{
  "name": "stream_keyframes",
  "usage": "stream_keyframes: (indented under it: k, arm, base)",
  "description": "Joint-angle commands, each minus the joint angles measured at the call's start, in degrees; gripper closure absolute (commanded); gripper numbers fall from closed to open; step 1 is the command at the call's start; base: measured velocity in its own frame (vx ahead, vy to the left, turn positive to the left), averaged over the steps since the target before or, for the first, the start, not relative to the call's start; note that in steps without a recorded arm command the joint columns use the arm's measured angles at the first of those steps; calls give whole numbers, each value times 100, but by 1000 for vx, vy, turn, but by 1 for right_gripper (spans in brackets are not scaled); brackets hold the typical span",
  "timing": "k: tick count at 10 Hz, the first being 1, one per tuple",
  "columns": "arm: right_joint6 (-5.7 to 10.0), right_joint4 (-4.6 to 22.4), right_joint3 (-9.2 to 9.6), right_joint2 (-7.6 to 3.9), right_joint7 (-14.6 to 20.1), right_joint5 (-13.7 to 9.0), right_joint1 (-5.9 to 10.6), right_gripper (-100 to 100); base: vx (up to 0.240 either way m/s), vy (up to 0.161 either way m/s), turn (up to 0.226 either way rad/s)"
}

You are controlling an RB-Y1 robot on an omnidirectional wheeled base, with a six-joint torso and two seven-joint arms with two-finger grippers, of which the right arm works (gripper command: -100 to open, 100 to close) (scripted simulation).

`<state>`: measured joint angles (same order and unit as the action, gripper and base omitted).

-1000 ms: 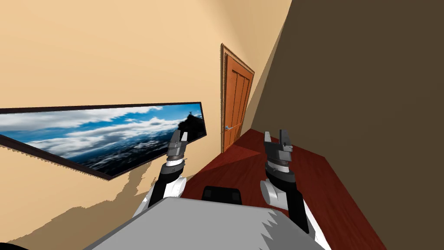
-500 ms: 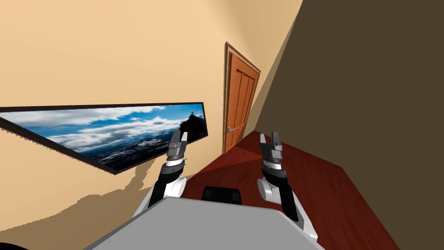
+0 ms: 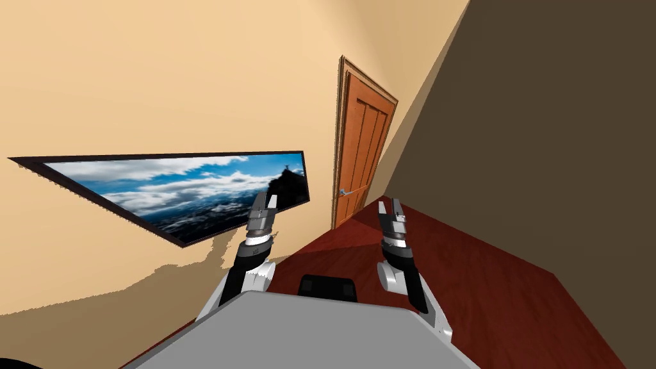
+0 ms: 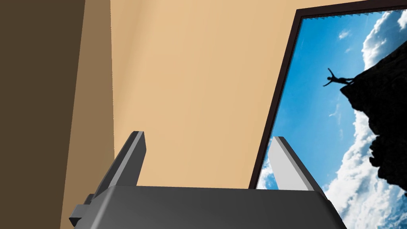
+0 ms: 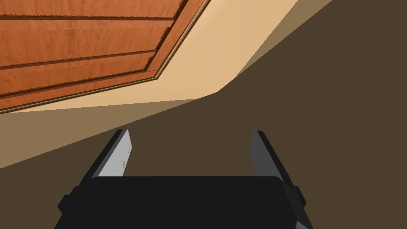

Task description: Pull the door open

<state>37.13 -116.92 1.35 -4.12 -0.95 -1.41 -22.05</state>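
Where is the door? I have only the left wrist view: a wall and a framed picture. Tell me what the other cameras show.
Observer: The door stands shut in its frame at the far end of the red-brown floor, ahead of you.
Operator: Now give me the handle.
Observer: The handle is on the door's left edge in the head view. The right gripper is open and well short of it.
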Motion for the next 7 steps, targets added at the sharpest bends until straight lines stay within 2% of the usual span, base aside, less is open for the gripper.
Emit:
stream_keyframes:
  k: [1, 3, 4, 6, 7]
  arm:
    - [3, 165, -13, -21, 28, -19, 57, -100]
    - [60, 538, -16, -67, 92, -63, 196, -100]
    - [60, 563, -16, -67, 92, -63, 196, -100]
    - [124, 969, -21, -114, 162, -112, 350, -100]
    - [124, 1003, -21, -114, 162, -112, 350, -100]
  base:
    - [62, -61, 46]
    - [57, -68, 151]
    - [49, -62, 82]
    - [49, -73, 163]
    - [38, -65, 74]
